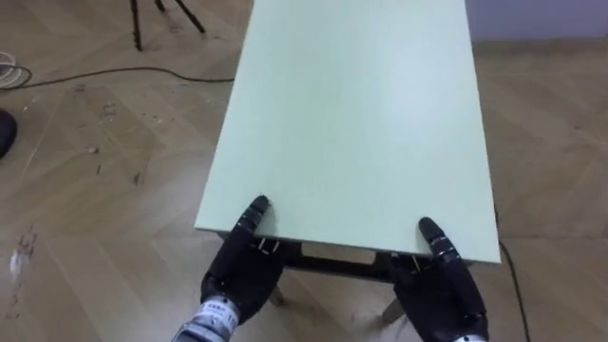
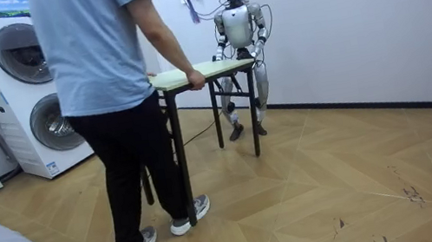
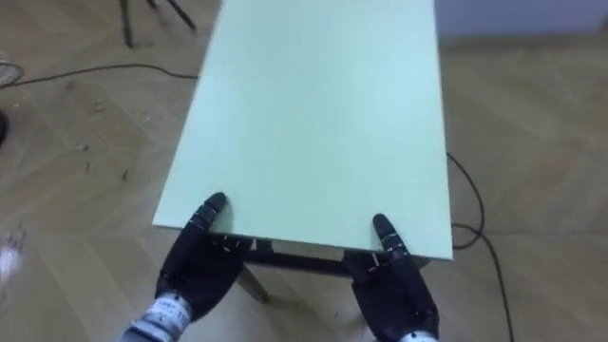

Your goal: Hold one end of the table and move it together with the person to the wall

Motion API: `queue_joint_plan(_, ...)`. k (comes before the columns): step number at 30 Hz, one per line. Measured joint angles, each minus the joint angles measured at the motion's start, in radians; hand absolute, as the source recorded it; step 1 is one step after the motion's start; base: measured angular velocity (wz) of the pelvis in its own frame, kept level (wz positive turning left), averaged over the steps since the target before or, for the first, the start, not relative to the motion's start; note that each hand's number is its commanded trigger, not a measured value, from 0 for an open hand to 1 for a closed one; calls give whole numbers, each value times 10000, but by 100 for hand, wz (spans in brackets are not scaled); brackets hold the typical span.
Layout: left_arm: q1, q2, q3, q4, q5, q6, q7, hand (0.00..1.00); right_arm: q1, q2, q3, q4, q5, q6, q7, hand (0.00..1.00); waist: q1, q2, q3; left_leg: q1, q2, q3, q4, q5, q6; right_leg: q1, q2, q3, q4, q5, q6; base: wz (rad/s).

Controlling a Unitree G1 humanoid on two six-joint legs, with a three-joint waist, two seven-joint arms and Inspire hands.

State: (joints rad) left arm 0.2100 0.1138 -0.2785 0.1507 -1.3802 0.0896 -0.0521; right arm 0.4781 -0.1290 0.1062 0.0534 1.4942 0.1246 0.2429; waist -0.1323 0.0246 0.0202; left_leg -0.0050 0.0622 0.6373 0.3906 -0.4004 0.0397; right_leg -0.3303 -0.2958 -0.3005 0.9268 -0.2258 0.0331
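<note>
Left eye view: table (image 1: 351, 114) runs lengthwise away from the robot, its near short edge just in front of it. Left hand (image 1: 237, 271) and right hand (image 1: 446, 285) sit at that edge, one by each corner. Each thumb is hooked over the top and the fingers run under the edge out of sight, so this reads as a pinch on the slab. Top is pale green, plain, smooth and bare. Wood floor (image 1: 95, 171) around it, with a dark cable (image 1: 123, 71) lying to the left.

Room view: table stands between the robot and a person (image 2: 102, 70), whose hand (image 2: 194, 79) grips the far short edge. Thin dark legs (image 2: 182, 162) under a thin top. Can't tell if the feet are off the floor. Stacked washing machines (image 2: 26, 91) are on the room view's left, well apart from the table.

Right eye view: same grip, thumbs on top and palms below the edge. A second cable (image 3: 470, 218) curls on the floor close to the table's right side, a snag risk for the legs.

Handling, my read:
- Rigid, no flex, and probably light for two carriers.
- The smooth top gives the thumbs little friction, so the load should ride on the fingers underneath.
- Corner holds on the short edge are right. The wide spacing controls yaw on a long top.
- Keep it level with the person's end.
</note>
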Motion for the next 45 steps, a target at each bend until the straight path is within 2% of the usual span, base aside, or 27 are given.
queue_joint_plan(2,121,-25,17,-39,-4,12,-29,100,29,-146,241,-22,109,-158,-9,100,191,-137,15,34,-178,326,257,-45,81,571,101,247,148,-618,99,-17)
queue_joint_plan(3,225,57,23,-58,-6,-18,-22,100,-27,-267,532,26,195,-309,-45,100,429,-283,146,-166,-228,21,757,-69,254,574,396,627,-447,-728,180,-70)
queue_joint_plan(4,298,74,23,-60,-5,-26,-14,100,-45,-350,629,58,196,-353,-93,100,594,-254,125,-560,-286,-542,1038,-8,462,669,624,893,-777,-724,184,-91)
queue_joint_plan(5,364,6,-24,-104,5,-37,-40,100,-92,-512,632,56,308,-368,-93,100,873,-48,-43,-1431,-797,-1936,542,392,773,747,1180,1440,-1972,-710,226,-64)
queue_joint_plan(6,296,21,-13,-426,11,-149,-27,100,-340,-410,593,9,329,-370,-80,100,942,-15,-83,-2390,-1116,-2087,67,982,1388,640,1283,1647,-2285,-984,440,-32)
queue_joint_plan(8,54,424,-98,-628,131,-184,-4,100,-202,-205,603,-18,451,-479,-80,100,843,-845,-121,-2539,-1253,-772,234,1081,1581,955,869,1585,-1299,-1646,627,31)
queue_joint_plan(9,97,481,-66,-826,176,-192,41,100,-180,-230,708,-93,587,-506,-114,100,978,-1046,-100,-2596,-1215,-370,257,1087,1639,1428,923,1635,-1372,-1813,639,9)
queue_joint_plan(12,283,480,17,-996,167,-256,49,100,-486,-438,946,-100,592,-735,-281,100,1609,-859,-27,-2723,-960,-3,233,1128,1721,2572,1439,1609,-3125,-1875,611,-79)
queue_joint_plan(15,354,135,398,-996,157,-260,52,100,-1101,-596,1121,-83,574,-826,-486,100,1883,-482,-9,-3561,-575,-222,821,1311,1860,2747,1731,1617,-4881,-2164,404,-77)
queue_joint_plan(17,398,81,357,-994,71,-274,101,100,-1195,-577,1217,5,577,-1065,-484,100,1798,-300,-21,-3858,-469,-538,941,1584,1883,2589,1919,1643,-4931,-2183,347,-1)
queue_joint_plan(21,558,153,160,-986,57,-335,229,100,-1034,-458,1357,207,629,-1315,-473,100,1685,-253,-4,-4097,-158,-1029,948,2269,1842,2421,2472,1829,-4803,-2008,-102,19)
queue_joint_plan(23,586,202,102,-982,87,-263,279,100,-984,-459,1395,301,622,-1464,-482,100,1746,-227,13,-4116,-68,-1317,841,2721,1467,2418,2643,1713,-4862,-1763,-294,11)
queue_joint_plan(25,571,145,82,-973,163,-240,347,100,-939,-326,1400,351,635,-1604,-489,100,1771,-294,26,-4107,-244,-1668,155,3574,-123,2382,2641,1514,-5302,-1248,-461,18)
queue_joint_plan(26,514,97,95,-976,171,-243,341,100,-999,-347,1399,337,634,-1679,-484,100,1708,-376,74,-4169,-268,-2036,-117,4015,-1334,2251,2438,1215,-5716,-745,-625,-10)
queue_joint_plan(28,641,209,183,-957,-39,-109,126,100,-1053,-389,1485,378,642,-1664,-573,100,1846,-325,50,-4155,608,-2330,2077,2929,-809,2235,2623,945,-6075,-273,-822,-23)
queue_joint_plan(30,654,145,295,-905,52,35,8,100,-1041,-289,1472,377,616,-1676,-571,100,1755,-201,45,-3661,1898,-3116,4293,1855,-833,2031,2820,466,-6036,-13,-1007,16)
queue_joint_plan(31,654,119,336,-908,140,49,0,100,-1044,-251,1463,374,593,-1678,-572,100,1629,-199,42,-3445,2159,-3366,4502,1773,-877,1878,2815,351,-5923,-13,-1018,41)
queue_joint_plan(33,580,21,379,-909,221,57,-2,100,-1081,-193,1445,360,452,-1806,-571,100,1376,-106,10,-1977,3200,-3772,4127,1864,-1062,1241,2780,202,-5368,-4,-1030,25)
queue_joint_plan(34,567,5,380,-909,253,63,-1,100,-1082,-209,1430,360,441,-1811,-571,100,1353,-85,-1,-1450,3350,-3854,3782,2020,-1186,1092,2759,201,-5225,-4,-1029,0)
queue_joint_plan(35,521,-67,381,-909,389,66,6,100,-1088,-243,1384,346,442,-1800,-571,100,1327,-5,-3,-449,3448,-4030,2938,2973,-1276,756,2683,142,-4835,-22,-998,13)
queue_joint_plan(36,418,-70,395,-894,397,66,31,100,-1142,-300,1324,346,451,-1767,-573,100,1044,54,33,-4,3224,-4291,1910,2906,-1789,436,2456,-118,-4389,-23,-931,34)
queue_joint_plan(38,321,-9,367,-867,482,111,145,100,-958,-286,1304,322,458,-1711,-464,100,639,9,35,145,2734,-4181,796,2882,-1813,236,2121,0,-4290,259,-810,78)
queue_joint_plan(40,308,46,365,-879,523,113,179,100,-829,-260,1227,219,478,-1558,-435,100,472,168,10,466,2525,-3801,-229,2829,-1880,216,1991,105,-4599,493,-692,38)
queue_joint_plan(42,11,32,361,-890,527,118,199,100,-1106,-211,1028,222,614,-1391,-452,100,588,447,52,420,2158,-3757,-1204,1873,-1915,-131,1825,439,-4754,682,-443,-3)
queue_joint_plan(43,-120,26,324,-889,540,120,241,100,-1165,-204,946,222,646,-1355,-458,100,588,480,40,300,1990,-3710,-1521,1685,-1830,-309,1758,604,-4637,720,-380,18)
queue_joint_plan(44,-447,-21,208,-840,610,113,371,100,-1228,-138,716,218,692,-1294,-459,100,585,451,51,111,1515,-3510,-2220,1483,-1797,-762,1480,971,-4038,793,-264,33)
queue_joint_plan(45,-781,-72,57,-653,656,16,436,100,-1273,-101,457,218,721,-1215,-490,100,602,212,99,235,916,-3342,-2426,1622,-1830,-1882,834,1178,-2124,1084,-381,30)
